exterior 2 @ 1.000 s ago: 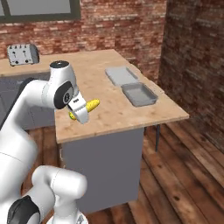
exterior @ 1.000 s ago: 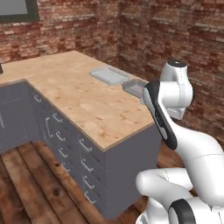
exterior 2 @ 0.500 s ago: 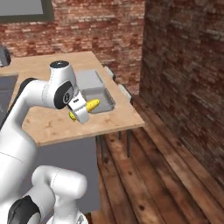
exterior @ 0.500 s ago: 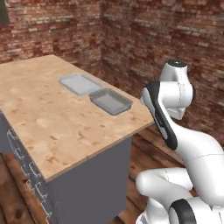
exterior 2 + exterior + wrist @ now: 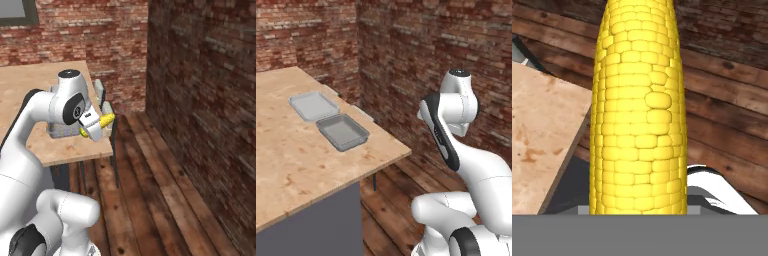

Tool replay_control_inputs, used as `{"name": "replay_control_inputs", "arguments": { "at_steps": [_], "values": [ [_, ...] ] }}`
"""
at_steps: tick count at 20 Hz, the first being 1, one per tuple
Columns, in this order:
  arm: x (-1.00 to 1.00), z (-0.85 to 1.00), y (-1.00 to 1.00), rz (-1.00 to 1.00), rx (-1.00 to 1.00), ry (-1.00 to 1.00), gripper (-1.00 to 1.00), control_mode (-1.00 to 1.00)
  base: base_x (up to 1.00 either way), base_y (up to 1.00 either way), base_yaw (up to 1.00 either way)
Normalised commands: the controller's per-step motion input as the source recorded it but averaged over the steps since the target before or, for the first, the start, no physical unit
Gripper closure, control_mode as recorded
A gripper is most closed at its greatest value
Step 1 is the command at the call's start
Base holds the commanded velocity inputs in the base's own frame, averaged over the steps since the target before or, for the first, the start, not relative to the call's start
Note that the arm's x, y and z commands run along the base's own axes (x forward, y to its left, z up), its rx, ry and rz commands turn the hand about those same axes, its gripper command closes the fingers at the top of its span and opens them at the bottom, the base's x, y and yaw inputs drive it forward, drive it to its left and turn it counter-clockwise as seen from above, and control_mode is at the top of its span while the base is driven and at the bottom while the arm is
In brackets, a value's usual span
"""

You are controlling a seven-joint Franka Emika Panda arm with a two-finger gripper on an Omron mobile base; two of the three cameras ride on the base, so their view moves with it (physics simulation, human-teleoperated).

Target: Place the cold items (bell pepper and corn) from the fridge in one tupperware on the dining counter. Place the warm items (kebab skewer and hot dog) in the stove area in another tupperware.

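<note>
Counter: light wooden dining counter (image 5: pixel 301 160), brick walls behind.
Containers: two grey plastic tupperware trays (image 5: pixel 342 131) at its 2 o'clock corner.
Gripper: two-finger gripper (image 5: pixel 95 127), jaws clamped on bumpy yellow corn cob (image 5: pixel 639 107).

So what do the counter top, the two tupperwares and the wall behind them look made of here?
Counter top: light wood, matte, with visible grain and knots. Tupperwares: probably plastic, grey and slightly translucent, thin rims. Wall: red brick with darker mortar lines, rough. The corn in the pincer shows waxy yellow kernels.
</note>
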Motion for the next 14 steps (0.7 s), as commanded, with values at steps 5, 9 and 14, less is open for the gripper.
{"name": "replay_control_inputs", "arguments": {
  "at_steps": [5, 9, 14],
  "values": [
    [0.0, 0.0, 0.0, 0.0, 0.0, 0.0, 1.0, 1.0, 0.43, -1.0, 0.38],
    [0.0, 0.0, 0.0, 0.0, 0.0, 0.0, 1.0, 1.0, 0.4, -1.0, 0.47],
    [0.0, 0.0, 0.0, 0.0, 0.0, 0.0, 1.0, 1.0, 0.42, -1.0, 0.49]
  ]
}}
